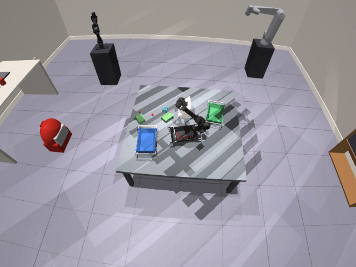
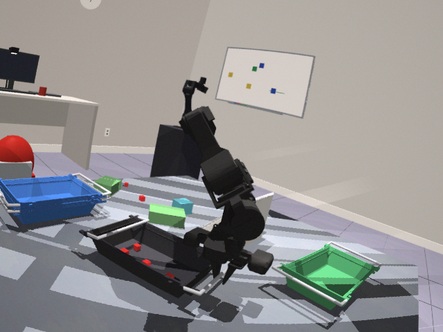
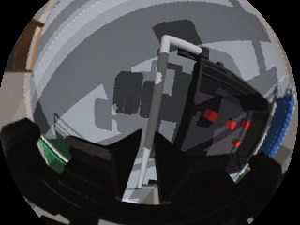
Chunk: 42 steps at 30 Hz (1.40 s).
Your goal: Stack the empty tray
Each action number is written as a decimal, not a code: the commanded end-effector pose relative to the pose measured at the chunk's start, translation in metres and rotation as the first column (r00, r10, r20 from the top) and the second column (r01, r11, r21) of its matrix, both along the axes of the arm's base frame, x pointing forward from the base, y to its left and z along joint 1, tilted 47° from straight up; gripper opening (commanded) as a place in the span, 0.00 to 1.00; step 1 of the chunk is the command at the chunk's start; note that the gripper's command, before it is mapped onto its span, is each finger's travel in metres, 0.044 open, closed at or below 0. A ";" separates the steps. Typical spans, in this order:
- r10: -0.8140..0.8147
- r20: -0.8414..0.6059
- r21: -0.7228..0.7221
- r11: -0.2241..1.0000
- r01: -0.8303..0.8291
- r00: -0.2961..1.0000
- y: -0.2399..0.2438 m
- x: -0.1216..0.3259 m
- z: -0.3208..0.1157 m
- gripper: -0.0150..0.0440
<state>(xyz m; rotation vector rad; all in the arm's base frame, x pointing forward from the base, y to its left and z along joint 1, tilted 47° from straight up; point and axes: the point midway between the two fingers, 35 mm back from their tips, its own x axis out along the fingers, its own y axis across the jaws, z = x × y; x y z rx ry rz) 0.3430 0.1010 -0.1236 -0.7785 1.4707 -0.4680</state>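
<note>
The loaded black tray [image 1: 183,141] [image 2: 121,260] [image 3: 187,112] holds several small red blocks. Its left bar [image 2: 123,228] lies inward across its left end. Its right bar [image 2: 194,290] [image 3: 159,75] stands out beyond the right end. My gripper [image 2: 219,279] [image 3: 148,133] is narrowly open at that right bar; the bar runs through the gap between the fingertips in the wrist view, and I cannot tell whether they touch it. Two empty trays stand apart from it: a blue tray [image 1: 146,141] [image 2: 53,210] and a green tray [image 1: 214,113] [image 2: 327,273], both with bars out over their ends.
Behind the black tray are a light green block [image 1: 167,117] [image 2: 167,215], a cyan block [image 1: 164,109] [image 2: 183,205] and a darker green block [image 1: 140,118] [image 2: 109,184]. Two loose red cubes lie near them. A white angled panel [image 1: 188,102] [image 2: 267,205] stands by the arm.
</note>
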 end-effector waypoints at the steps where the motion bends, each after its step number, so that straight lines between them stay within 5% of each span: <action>1: 0.006 0.000 -0.004 1.000 -0.006 1.000 -0.002 0.000 -0.001 0.39; 29: 0.006 -0.001 -0.008 1.000 -0.006 1.000 -0.044 0.013 0.061 0.39; 42: 0.006 -0.001 -0.006 1.000 -0.006 1.000 -0.006 0.010 0.089 0.39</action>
